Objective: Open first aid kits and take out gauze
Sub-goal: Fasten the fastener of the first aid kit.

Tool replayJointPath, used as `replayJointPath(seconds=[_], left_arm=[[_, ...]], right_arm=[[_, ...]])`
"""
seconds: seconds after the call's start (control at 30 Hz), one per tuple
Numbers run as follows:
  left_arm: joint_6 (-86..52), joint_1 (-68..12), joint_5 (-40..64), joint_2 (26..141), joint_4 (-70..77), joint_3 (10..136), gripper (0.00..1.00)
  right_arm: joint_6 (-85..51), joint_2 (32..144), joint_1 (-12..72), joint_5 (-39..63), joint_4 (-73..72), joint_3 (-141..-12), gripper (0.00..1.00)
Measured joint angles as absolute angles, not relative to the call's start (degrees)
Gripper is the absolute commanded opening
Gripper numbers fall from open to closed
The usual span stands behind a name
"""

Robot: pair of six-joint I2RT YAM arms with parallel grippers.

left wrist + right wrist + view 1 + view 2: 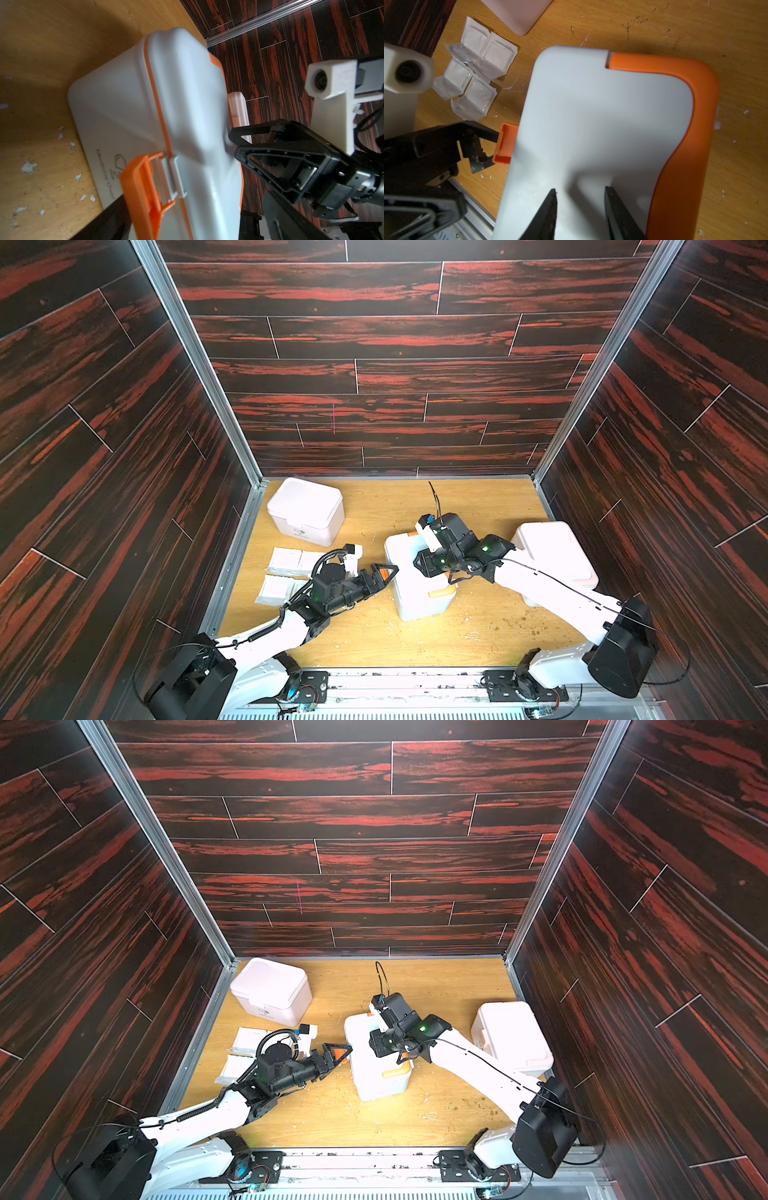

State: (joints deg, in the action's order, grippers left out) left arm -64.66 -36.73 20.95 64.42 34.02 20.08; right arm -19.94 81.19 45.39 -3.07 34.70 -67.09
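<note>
Well, I had the left end effector (386, 574) spread wide, holding nothing, with one finger right at the orange latch (504, 143) on the left side of the middle kit (409, 597). The right end effector (580, 189) hung over the lid with its jaws partly apart, also gripping nothing, and its tips looked to be on or just above the plastic. I judged the latch as the step in hand: I would hook its free edge and pull it left while the right arm pressed down, since smooth, rounded plastic would likely slide on the scuffed wooden surface (415, 639). The gauze (477, 68), flat, soft, crinkly square packets, lay clustered at the left, near the far-left kit (305, 510). A third kit (552, 556) sat closed on the right.
</note>
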Motion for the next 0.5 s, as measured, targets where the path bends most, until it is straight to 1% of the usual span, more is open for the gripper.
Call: replayJointPath(seconds=[0.3, 0.5], left_arm=[[-63.42, -36.99, 19.03, 59.4, 28.32, 20.49, 1.0], [-63.37, -37.04, 18.81, 58.87, 27.38, 21.12, 1.0]], right_arm=[[-19.94, 81.19, 45.39, -3.03, 34.65, -67.07, 0.41], [-19.92, 81.19, 45.39, -3.03, 34.63, -67.02, 0.4]])
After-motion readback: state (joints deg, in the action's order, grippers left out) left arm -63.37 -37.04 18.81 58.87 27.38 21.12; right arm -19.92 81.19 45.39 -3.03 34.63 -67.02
